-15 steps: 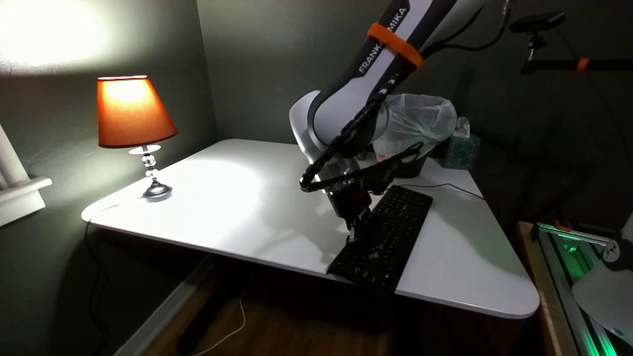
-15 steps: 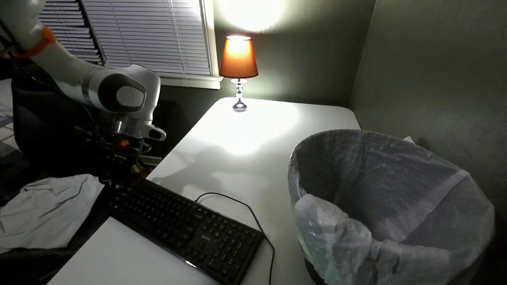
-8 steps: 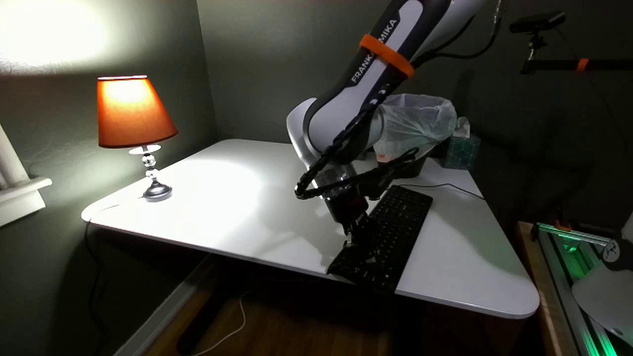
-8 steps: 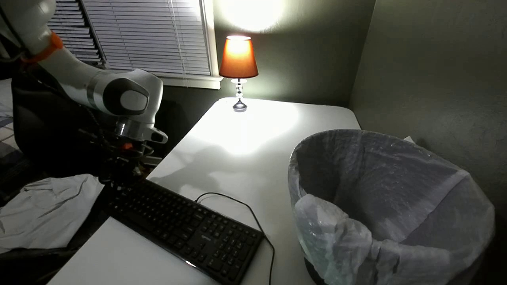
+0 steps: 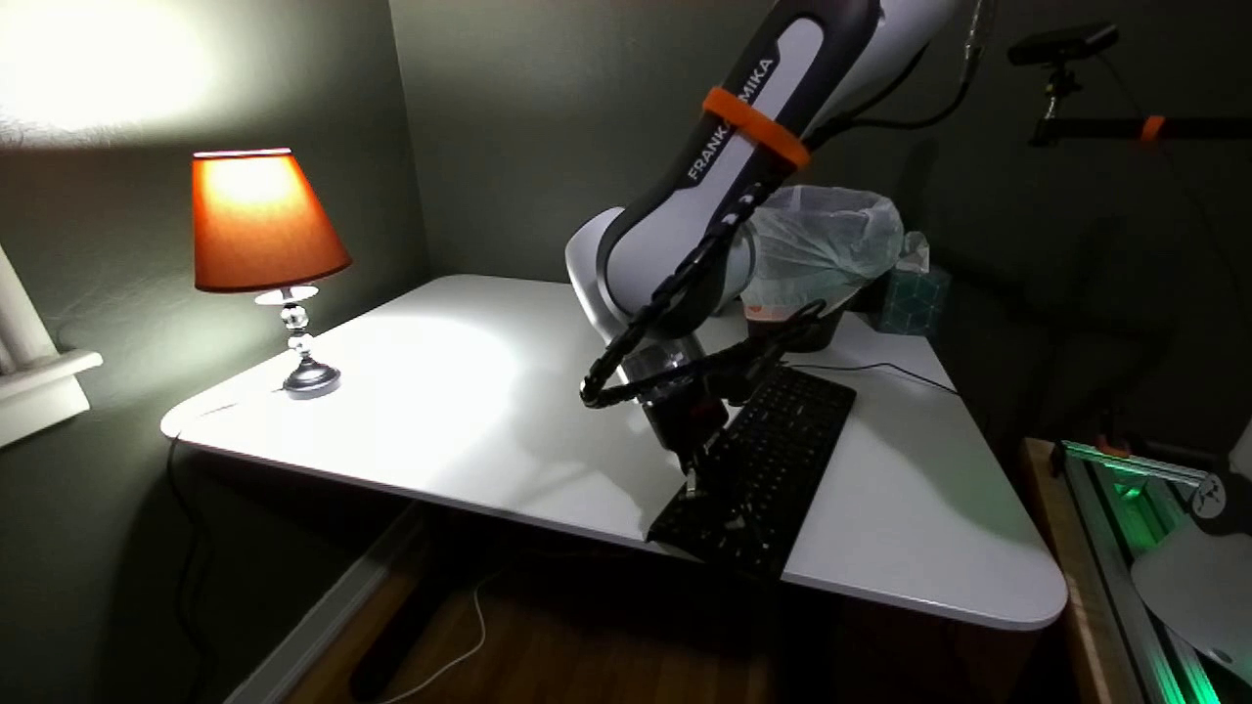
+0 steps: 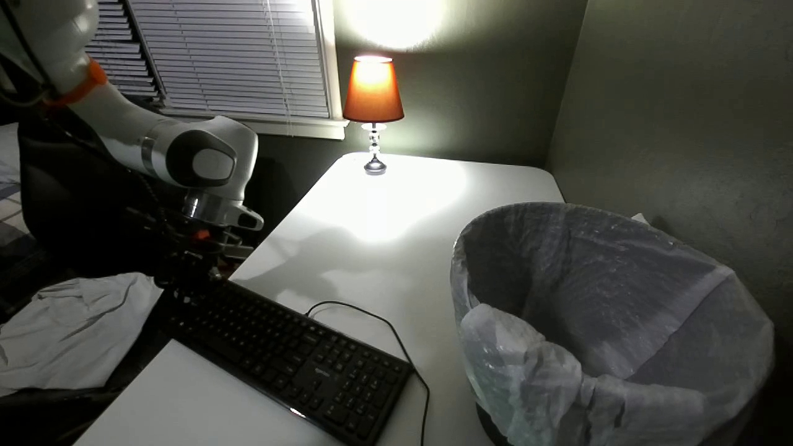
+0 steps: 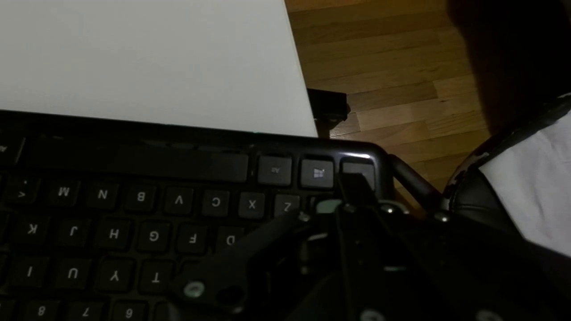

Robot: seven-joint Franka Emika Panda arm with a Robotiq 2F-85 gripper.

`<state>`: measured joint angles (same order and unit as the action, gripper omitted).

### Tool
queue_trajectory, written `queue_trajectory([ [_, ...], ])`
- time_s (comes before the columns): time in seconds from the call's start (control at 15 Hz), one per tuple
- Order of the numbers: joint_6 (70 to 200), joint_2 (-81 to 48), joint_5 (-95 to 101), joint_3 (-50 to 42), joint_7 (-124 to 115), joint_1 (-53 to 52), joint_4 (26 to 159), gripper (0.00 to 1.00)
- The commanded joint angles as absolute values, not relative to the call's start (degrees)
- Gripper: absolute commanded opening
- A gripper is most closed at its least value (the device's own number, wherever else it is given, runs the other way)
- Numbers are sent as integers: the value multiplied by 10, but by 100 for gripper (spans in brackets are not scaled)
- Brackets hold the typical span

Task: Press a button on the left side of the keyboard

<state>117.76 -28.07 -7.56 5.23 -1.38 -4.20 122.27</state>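
The tool (image 7: 341,198) is pressed together, and the keyboard (image 6: 288,358) lies left end beneath it, long axis stretching off toward the bin (image 6: 526,375), so pressing likely means straight down.

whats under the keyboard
The white table lies under most of the keyboard. The keyboard's left end juts past the table edge, with wooden floor showing beyond. The surface directly beneath is covered, so anything else there cannot be seen.

Beneath the dark gripper (image 7: 352,183), part of the black keyboard (image 7: 154,213) is hidden from me; whether the two touch there, I can't tell.
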Motion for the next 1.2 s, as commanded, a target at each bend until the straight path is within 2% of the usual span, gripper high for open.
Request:
queue_trajectory([
  [0.0, 1158, -296, -86, 54, -8, -38, 1206, 0],
  [1.13, 1126, -317, -86, 50, -16, -35, 1183, 0],
])
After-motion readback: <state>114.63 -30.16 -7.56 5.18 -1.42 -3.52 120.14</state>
